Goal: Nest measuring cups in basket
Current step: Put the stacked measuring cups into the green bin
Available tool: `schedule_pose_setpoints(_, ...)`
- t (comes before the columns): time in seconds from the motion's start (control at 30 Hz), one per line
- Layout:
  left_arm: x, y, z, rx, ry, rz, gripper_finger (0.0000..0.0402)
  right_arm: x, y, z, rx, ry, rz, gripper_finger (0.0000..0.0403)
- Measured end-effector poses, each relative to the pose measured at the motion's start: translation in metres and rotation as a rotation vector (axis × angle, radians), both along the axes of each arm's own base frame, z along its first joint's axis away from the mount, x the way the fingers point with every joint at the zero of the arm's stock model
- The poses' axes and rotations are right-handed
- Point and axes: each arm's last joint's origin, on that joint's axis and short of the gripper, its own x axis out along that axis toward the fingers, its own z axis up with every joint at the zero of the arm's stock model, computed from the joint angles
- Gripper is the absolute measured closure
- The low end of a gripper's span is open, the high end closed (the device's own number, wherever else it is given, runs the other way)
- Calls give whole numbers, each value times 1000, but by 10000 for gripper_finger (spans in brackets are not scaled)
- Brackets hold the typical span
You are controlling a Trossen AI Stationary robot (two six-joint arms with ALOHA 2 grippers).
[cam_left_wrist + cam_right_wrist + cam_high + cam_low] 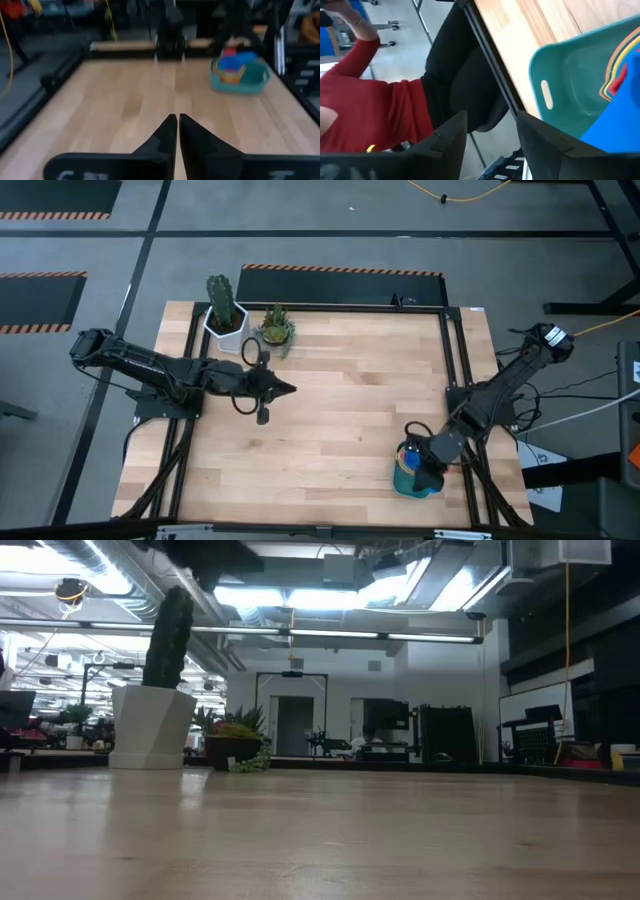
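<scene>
From above, the basket point(412, 480) sits near the surface's point(340, 410) front right corner with the cups point(408, 452) stacked inside. The right jaws point(432, 477) hang over its right end. The left jaws point(288, 389) hover over the surface left of middle, near two potted plants point(245, 323).

The low view shows the plants and the room.

In the left wrist view its jaws are pressed together, the basket well ahead.

The right wrist view shows spread, empty jaws above the basket's rim, with a person in a red sleeve point(375, 105) beyond the edge.
</scene>
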Motion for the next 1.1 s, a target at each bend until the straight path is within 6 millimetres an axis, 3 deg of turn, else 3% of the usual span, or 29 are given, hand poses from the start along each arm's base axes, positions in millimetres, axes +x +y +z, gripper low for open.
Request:
schedule_pose_setpoints(0.17,2,0,9,7,-89,-6,396,-4,10,-6,-10,41,-5,226)
schedule_pose_setpoints(0.53,2,0,9,6,-93,-6,391,-15,24,-19,-48,144,21,226)
schedule_pose_setpoints(1.1,2,0,9,7,-92,-5,367,-22,18,-27,-139,224,22,226)
